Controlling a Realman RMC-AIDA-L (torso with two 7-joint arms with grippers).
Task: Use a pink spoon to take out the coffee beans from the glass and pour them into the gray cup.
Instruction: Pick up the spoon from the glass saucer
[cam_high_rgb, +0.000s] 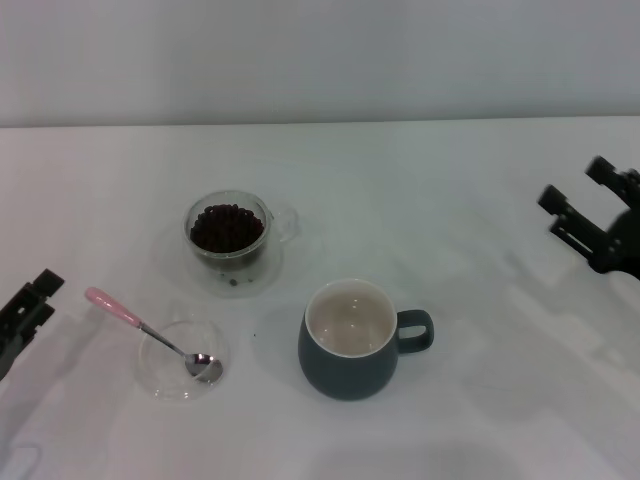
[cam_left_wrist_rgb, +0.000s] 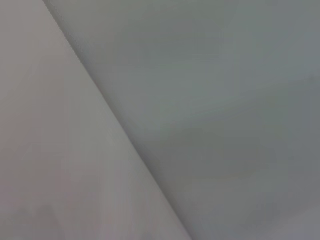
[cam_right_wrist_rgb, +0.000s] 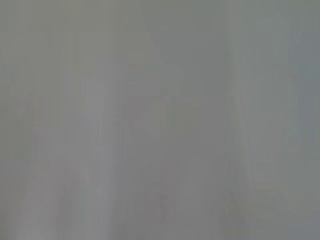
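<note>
Glass (cam_high_rgb: 229, 238): mid-counter, full of coffee beans (cam_high_rgb: 227, 226).
Pink spoon (cam_high_rgb: 152, 334): bowl in shallow clear dish (cam_high_rgb: 180, 362), near edge.
Gray cup (cam_high_rgb: 350, 340): empty.
Left gripper (cam_high_rgb: 30, 298): left edge, state unclear.
Right gripper (cam_high_rgb: 575, 195): right edge, spread, holding nothing.

No legible text, label, brand, number or sign was found in any view. Gray cup (cam_high_rgb: 348, 342), glass (cam_high_rgb: 229, 234), pink spoon (cam_high_rgb: 150, 334) and white table (cam_high_rgb: 480, 200) carried no markings. Both wrist views showed only plain, featureless surfaces, unmarked.
</note>
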